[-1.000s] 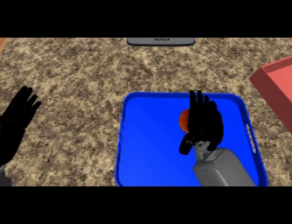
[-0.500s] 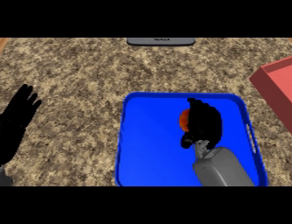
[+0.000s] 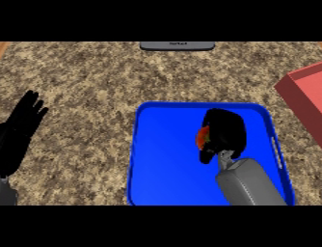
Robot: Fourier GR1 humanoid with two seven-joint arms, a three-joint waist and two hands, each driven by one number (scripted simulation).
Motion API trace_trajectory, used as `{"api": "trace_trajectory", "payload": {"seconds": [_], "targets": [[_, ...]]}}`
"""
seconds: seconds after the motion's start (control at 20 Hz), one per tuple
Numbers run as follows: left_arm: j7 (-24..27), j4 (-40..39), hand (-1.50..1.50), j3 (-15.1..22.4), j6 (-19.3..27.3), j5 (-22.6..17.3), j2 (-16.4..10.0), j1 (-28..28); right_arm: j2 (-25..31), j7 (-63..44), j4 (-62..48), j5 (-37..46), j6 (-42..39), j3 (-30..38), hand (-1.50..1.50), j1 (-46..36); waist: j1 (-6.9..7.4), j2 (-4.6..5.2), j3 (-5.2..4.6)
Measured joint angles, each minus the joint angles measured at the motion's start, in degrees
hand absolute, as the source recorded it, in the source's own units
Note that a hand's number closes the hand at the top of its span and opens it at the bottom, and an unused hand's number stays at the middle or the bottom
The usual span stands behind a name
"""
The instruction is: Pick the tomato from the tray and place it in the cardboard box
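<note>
Grips the tomato (image 3: 201, 137) with the right hand (image 3: 224, 131), fingers curled round it, within the blue tray (image 3: 165, 166) near the counter's (image 3: 86, 87) front edge. Rests the left hand (image 3: 16, 137), fingers straight, at the left edge. Cardboard box (image 3: 319, 103) at the right edge, apart from the tray.

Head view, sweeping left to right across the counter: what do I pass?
left hand, resting open → blue tray, where the right hand curls over the tomato → box at the right edge.
</note>
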State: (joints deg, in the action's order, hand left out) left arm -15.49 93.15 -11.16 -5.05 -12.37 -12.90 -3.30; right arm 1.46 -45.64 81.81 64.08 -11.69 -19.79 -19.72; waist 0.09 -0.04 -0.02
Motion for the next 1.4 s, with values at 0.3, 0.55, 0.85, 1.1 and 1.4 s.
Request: {"api": "trace_trajectory", "payload": {"seconds": [0.3,0.55,0.85,1.1,1.4], "targets": [[-1.7,1.9,0.00,-0.7,-0.4,-1.1,-0.5,0.6,8.1,11.1,-2.3,-10.1,-8.2,9.0,1.50,-0.8,0.09,-0.01,0.01],[-0.8,1.6,0.00,-0.9,-1.3,-0.6,0.0,1.7,11.1,15.2,-4.9,-11.5,-10.8,12.4,1.50,-2.8,0.11,0.00,0.01],[-1.2,1.6,0.00,-1.7,-1.7,-0.5,-0.6,1.0,12.3,14.5,-0.5,-8.9,-9.9,13.1,1.50,-3.7,-0.08,-0.02,0.02],[-0.9,1.6,0.00,-1.5,-1.4,-0.2,0.2,1.8,13.3,11.6,11.6,-8.5,-13.0,12.8,1.50,-4.3,-0.38,-0.17,-0.01],[-1.2,1.7,0.00,-1.9,-1.5,-0.3,0.0,1.7,14.5,5.3,24.2,-7.2,-16.4,15.4,1.50,-9.2,-0.50,-0.28,-0.02]]}}
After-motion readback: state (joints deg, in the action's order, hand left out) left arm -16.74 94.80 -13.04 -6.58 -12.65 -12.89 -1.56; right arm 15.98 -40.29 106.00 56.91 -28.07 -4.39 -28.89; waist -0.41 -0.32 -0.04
